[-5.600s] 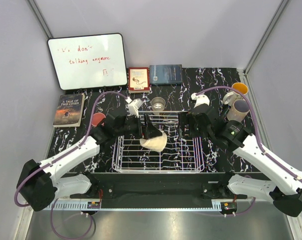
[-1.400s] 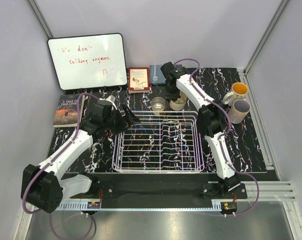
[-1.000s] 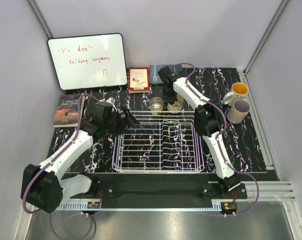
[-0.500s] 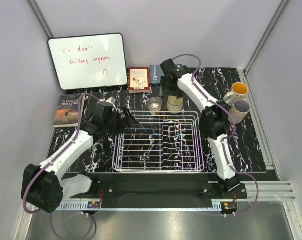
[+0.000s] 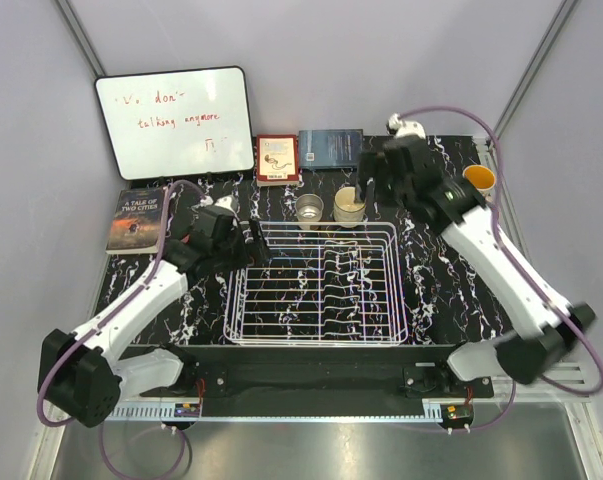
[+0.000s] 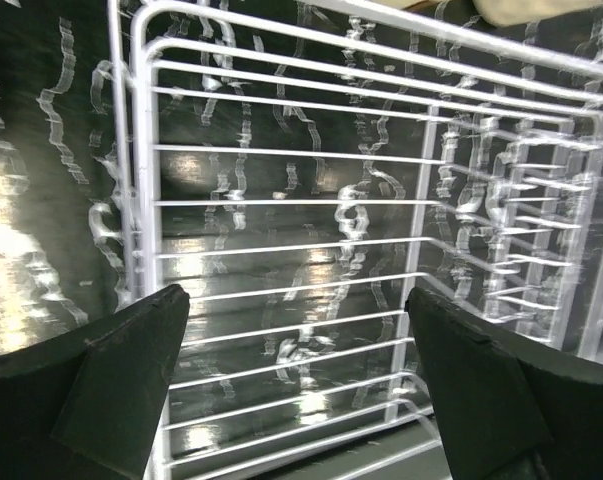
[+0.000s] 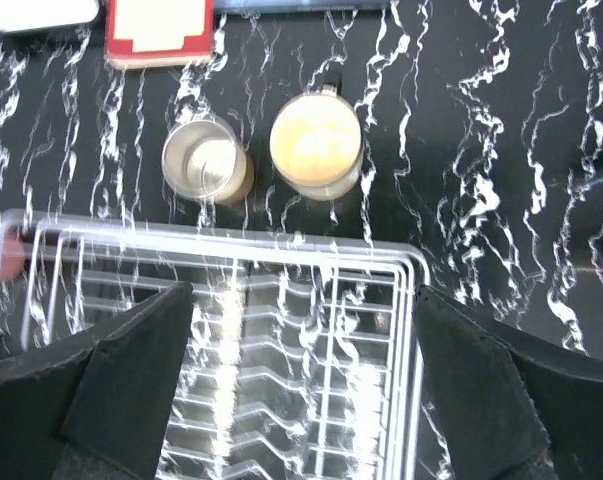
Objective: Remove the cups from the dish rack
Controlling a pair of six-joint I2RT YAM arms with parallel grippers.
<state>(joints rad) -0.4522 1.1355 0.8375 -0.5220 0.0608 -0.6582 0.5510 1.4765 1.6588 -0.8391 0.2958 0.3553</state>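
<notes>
Marbled black desk (image 5: 431, 300): dish rack (image 5: 316, 285), with clear glass (image 5: 309, 210) and cream cup (image 5: 349, 205) just behind it. Left tool (image 6: 293, 300) and right tool (image 7: 301, 300) both apart, empty.

Glossy white wire dish rack (image 5: 316, 290) gleams on the shiny black, white-veined counter (image 5: 441, 290); clear glass cup (image 7: 203, 160) glints, cream cup (image 7: 316, 145) looks matt.
</notes>
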